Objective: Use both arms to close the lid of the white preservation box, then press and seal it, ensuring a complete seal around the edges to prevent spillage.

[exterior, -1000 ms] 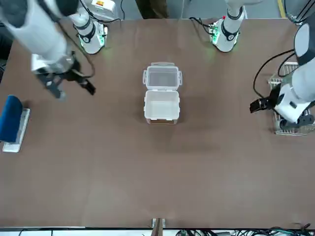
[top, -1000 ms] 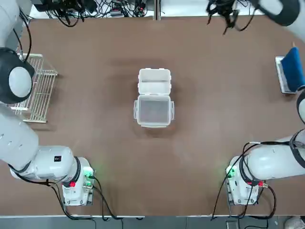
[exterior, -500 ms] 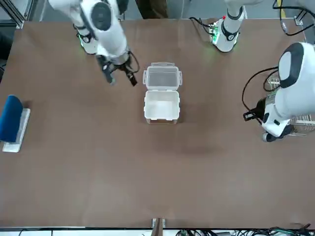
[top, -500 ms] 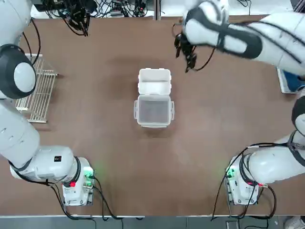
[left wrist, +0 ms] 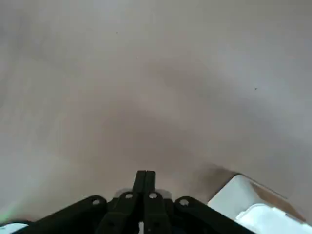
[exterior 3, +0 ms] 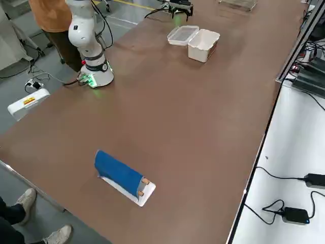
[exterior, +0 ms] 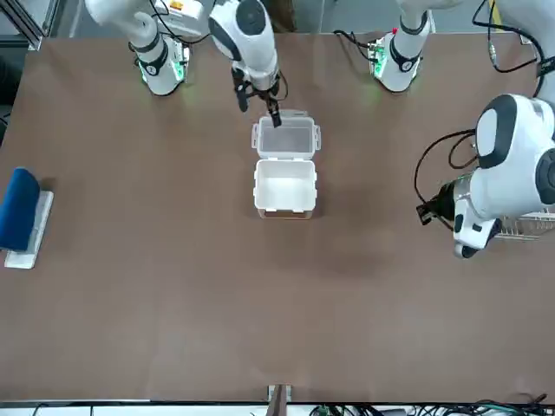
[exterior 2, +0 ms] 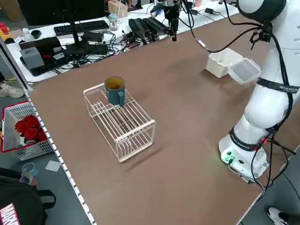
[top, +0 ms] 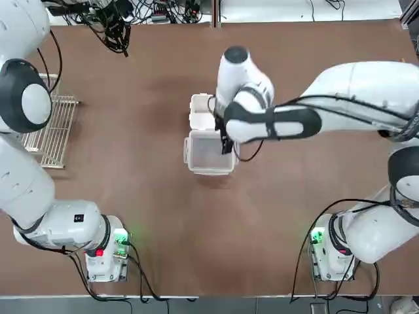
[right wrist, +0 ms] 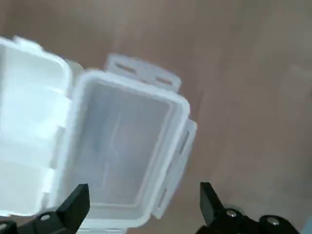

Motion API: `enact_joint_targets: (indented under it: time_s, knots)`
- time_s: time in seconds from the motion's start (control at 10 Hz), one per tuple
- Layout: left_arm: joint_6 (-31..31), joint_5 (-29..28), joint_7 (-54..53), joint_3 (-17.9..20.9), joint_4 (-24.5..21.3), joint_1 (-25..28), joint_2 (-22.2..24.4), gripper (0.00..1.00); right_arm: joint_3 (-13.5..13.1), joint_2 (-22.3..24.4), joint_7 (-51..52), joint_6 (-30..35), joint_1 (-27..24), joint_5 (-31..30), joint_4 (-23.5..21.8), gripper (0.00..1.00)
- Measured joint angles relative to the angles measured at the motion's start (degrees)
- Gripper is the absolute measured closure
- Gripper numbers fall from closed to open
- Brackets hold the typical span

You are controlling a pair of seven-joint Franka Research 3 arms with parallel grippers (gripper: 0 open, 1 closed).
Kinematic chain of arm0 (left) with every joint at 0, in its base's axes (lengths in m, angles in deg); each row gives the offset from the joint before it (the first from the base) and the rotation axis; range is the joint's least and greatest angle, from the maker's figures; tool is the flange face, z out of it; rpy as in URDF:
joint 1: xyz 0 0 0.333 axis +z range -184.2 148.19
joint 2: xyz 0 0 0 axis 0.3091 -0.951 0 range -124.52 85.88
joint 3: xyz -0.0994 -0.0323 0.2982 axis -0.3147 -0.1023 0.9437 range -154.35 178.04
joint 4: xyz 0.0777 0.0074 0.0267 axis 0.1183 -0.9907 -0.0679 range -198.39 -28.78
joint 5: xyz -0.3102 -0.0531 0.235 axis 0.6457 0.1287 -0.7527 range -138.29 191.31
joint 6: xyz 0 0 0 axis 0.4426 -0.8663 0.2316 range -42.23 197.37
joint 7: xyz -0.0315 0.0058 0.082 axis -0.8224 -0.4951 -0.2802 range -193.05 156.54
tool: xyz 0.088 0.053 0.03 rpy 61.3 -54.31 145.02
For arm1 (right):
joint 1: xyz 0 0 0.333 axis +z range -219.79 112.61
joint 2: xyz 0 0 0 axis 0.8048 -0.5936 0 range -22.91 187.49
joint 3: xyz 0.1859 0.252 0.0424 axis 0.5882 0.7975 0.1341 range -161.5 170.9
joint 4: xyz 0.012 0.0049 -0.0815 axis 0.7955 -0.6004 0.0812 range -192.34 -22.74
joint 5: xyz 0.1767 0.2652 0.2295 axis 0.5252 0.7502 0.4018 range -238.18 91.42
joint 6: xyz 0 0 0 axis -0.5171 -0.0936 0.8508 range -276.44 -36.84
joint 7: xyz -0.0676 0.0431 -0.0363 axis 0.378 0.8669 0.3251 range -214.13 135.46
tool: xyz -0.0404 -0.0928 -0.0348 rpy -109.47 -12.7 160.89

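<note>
box [top: 211, 111] mid-bench, lid [top: 209, 152] flopped flat on my side | right claw [exterior: 258, 102] spread wide over lid's tabbed edge (guessing to flip it) | left claw [top: 119, 37] pinched empty, far-left corner

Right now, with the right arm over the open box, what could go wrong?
The translucent white plastic lid lies flat, open, beside the small white preservation box. The right gripper, jaws open, hangs above the lid: a push down could press it into the table instead of folding it over.

The left gripper, shut, is far off near the table's far edge; with nothing bracing it, the box may slide when the lid is lifted.
</note>
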Motion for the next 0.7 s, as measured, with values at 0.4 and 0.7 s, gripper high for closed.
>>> enact_joint_targets:
  time_s: [0.4,0.7]
  knots:
    - [9.9,0.2,8.2,-1.1,-6.9,-0.7,-0.2,0.99,-0.1,-3.7,-4.5,-9.6,5.6,-0.1,-4.0,0.00]
    - [12.7,0.2,10.8,-1.4,-9.3,-2.6,-0.4,0.99,-0.6,-7.4,-4.7,-15.1,5.8,-0.5,-5.3,0.04]
